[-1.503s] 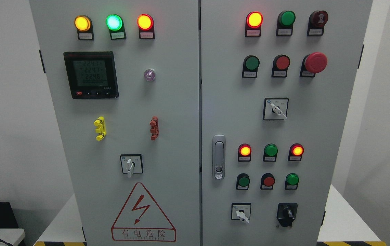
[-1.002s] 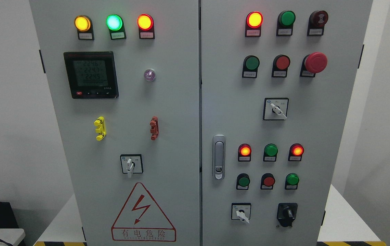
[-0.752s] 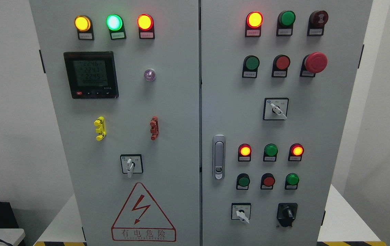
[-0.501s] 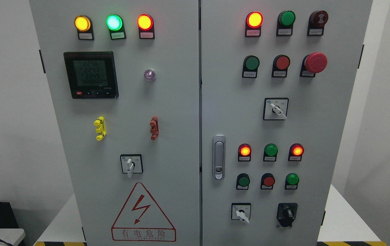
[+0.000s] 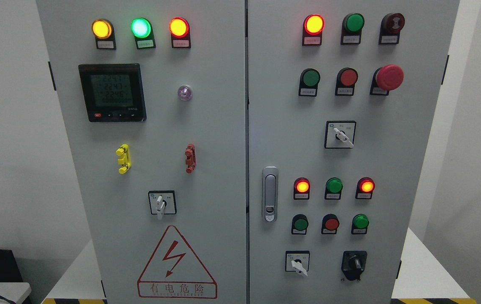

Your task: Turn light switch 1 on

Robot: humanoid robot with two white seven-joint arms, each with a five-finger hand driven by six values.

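A grey electrical cabinet (image 5: 215, 126) with two doors fills the head view, and its labels are too small to read, so which control is the numbered light switch cannot be told. The turning controls are a white-handled selector on the left door (image 5: 161, 204), pointing straight down, an upper right selector (image 5: 341, 135) and a lower right selector (image 5: 297, 262), both pointing down and to the right, and a black knob (image 5: 354, 264) beside the last. Above the lower pair sit two rows of three round buttons and lamps, the two red lamps (image 5: 302, 185) at the ends of the upper row glowing. A silver door handle (image 5: 269, 194) stands upright to their left. A red mushroom stop button (image 5: 389, 77) sits high on the right door. The left door carries amber, green and red lit lamps (image 5: 140, 27), a digital meter (image 5: 112, 92) and a red lightning warning triangle (image 5: 176, 262). Neither robot hand shows, so their finger state cannot be told.
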